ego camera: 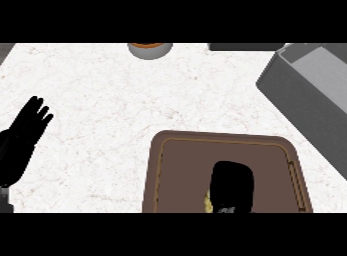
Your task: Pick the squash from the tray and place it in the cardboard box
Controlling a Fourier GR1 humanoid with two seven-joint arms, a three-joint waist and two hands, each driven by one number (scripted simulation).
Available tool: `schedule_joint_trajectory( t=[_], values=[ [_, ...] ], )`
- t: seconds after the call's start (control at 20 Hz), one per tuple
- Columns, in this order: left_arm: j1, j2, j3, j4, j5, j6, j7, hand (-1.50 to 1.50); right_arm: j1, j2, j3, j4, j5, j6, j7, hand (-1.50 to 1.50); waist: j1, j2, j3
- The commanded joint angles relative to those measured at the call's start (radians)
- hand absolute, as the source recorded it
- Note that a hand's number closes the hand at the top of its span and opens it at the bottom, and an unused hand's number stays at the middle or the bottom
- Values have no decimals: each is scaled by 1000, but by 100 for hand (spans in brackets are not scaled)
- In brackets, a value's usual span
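Your right black hand point(231, 186) hangs palm-down inside the brown rounded-rectangle tray point(176, 172), fingers curled over the yellow squash point(208, 201), of which only a pale sliver peeks out at the hand's left edge. Beyond it, up and to the right, sits the grey cardboard box point(309, 82), angled, walls smooth. Far to the left, your left black hand point(24, 131) rests open, fingers straight, over the white marbled counter point(124, 100).
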Motion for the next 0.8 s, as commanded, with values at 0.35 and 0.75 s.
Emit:
schedule_joint_trajectory(
  t=[0.35,0.75],
  values=[
    [-38,-12,41,32,1,-37,24,0,-185,-15,-160,179,-32,-70,-144,150,0,7,3],
    [-33,-35,4,-35,-34,2,30,0,-363,-261,-445,382,-205,-223,-753,150,22,15,5]
  ],
)
